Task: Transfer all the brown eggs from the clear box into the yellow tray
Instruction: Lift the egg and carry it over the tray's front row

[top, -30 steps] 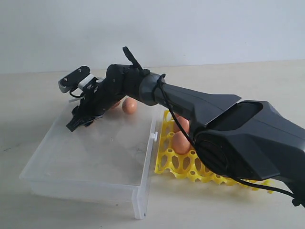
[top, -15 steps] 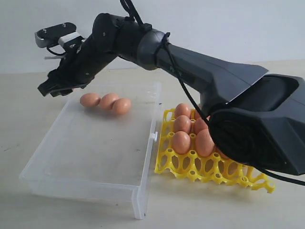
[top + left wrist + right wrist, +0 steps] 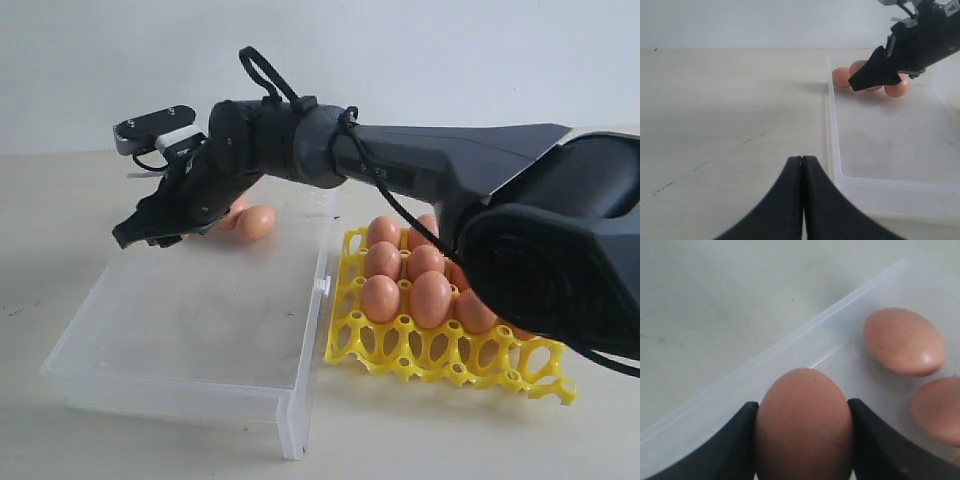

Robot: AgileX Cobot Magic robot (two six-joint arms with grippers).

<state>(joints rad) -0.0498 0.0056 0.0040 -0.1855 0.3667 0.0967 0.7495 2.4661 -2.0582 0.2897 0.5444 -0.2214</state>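
Left wrist view: the left gripper (image 3: 802, 160) had its fingers pressed together and carried nothing. It hovered over the table (image 3: 715, 100) just outside the box (image 3: 880, 185), probably so that the other arm had free space.
Right gripper (image 3: 135, 235): it hung low over the far left corner of the box, because the loose eggs lay there.
Jaws: they stood apart with one egg (image 3: 802, 425) between them. The fingers (image 3: 735, 445) met its two sides in the right wrist view, and they pressed it already. I judged it as being lifted.
Egg: it hung close to the box wall, so little room was left beyond it.
Other eggs (image 3: 257, 222): two lay just beside it in a row. In the exterior view the wrist covered half of one, and the egg between the jaws was fully hidden.
Tray (image 3: 480, 372): it stood just beside the box on the right, which made the carry short.
Tray eggs (image 3: 431, 298): they sat upright in the far cups, and the front cups were free.
Arm (image 3: 440, 170): it reached across from the right and hid the back and right part of the tray, so a full count was not possible.
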